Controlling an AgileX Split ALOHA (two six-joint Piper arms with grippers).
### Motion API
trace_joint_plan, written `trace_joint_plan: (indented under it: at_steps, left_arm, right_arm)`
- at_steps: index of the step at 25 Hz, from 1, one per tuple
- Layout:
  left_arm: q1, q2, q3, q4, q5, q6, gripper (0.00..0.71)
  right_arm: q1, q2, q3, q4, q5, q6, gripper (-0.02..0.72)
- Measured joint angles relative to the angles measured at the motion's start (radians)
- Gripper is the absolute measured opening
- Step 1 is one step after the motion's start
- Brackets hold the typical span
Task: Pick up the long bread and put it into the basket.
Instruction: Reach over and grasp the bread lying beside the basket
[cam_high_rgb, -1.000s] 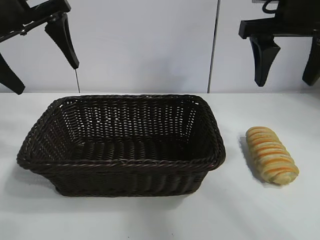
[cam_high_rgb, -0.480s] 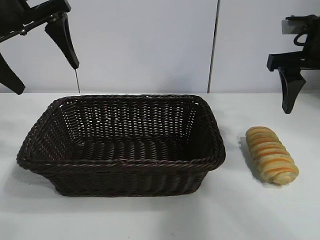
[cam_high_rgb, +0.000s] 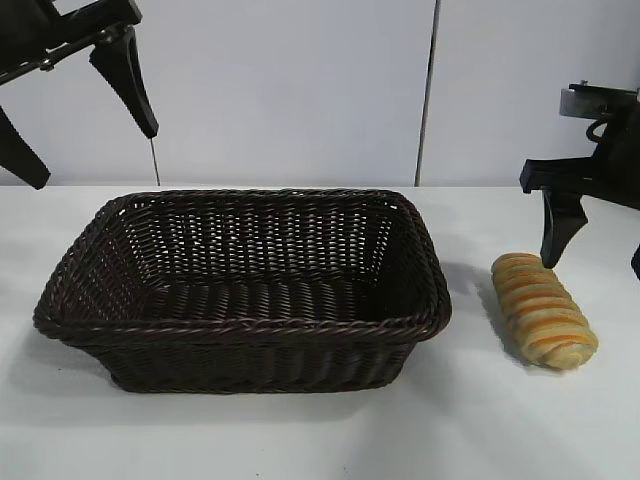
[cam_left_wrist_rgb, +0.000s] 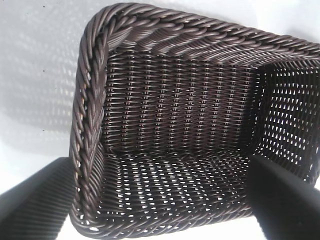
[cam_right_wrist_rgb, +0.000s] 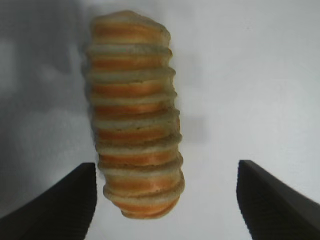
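**Right pincer poised above the far end of the loaf, nothing gripped yet**

While the long bread (cam_high_rgb: 543, 311) lies on the white counter (cam_high_rgb: 300, 440) at the lower right of the exterior view, well clear of the basket (cam_high_rgb: 243, 325) that fills the centre and left, the right pincer (cam_high_rgb: 596, 248) is seen at the right edge of that frame, just above and behind the loaf's far end. The loaf's long axis runs from upper left to lower right in that view, slanting away from the basket's right rim. In the right wrist view the long bread (cam_right_wrist_rgb: 135, 115) is seen running straight up the frame, with its near end lying between the two dark fingers (cam_right_wrist_rgb: 60, 205) at the lower corners; it sits closer to the one finger than to the other, so the pincer is judged to be off-centre across the loaf's width.

The right pincer is spread wide, wider than the loaf, and nothing is held or touched by it; bare counter is visible between each finger and the bread. A straight lowering with the fingers astride the short axis is what the coming grasp is judged to depend on.

The left pincer (cam_high_rgb: 80, 115) is parked at the upper left of the exterior view, spread wide and empty, above the basket's left end. The basket itself holds nothing.
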Motion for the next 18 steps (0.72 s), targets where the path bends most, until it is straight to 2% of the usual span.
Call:
trace_joint_plan:
  at_steps: [5, 7, 10, 13, 14, 16, 18]
  left_arm:
    - [0.0, 0.0, 0.0, 0.0, 0.0, 0.0, 0.668]
    - [0.0, 0.0, 0.0, 0.0, 0.0, 0.0, 0.668]
    - [0.0, 0.0, 0.0, 0.0, 0.0, 0.0, 0.668]
    - [0.0, 0.0, 0.0, 0.0, 0.0, 0.0, 0.668]
    - [0.0, 0.0, 0.0, 0.0, 0.0, 0.0, 0.668]
    - [0.0, 0.0, 0.0, 0.0, 0.0, 0.0, 0.668]
    - [0.0, 0.0, 0.0, 0.0, 0.0, 0.0, 0.668]
  right_arm:
    - [0.0, 0.039, 0.0, 0.014, -0.024, 0.0, 0.557]
    - [0.0, 0.047, 0.0, 0.017, -0.03, 0.0, 0.515]
    - [0.0, 0.068, 0.0, 0.032, -0.035, 0.0, 0.365]
    - [0.001, 0.072, 0.0, 0.049, -0.039, 0.0, 0.149]
    - [0.001, 0.072, 0.0, 0.05, -0.038, 0.0, 0.105]
    - [0.001, 0.072, 0.0, 0.052, -0.038, 0.0, 0.061]
    - [0.001, 0.072, 0.0, 0.053, -0.038, 0.0, 0.051]
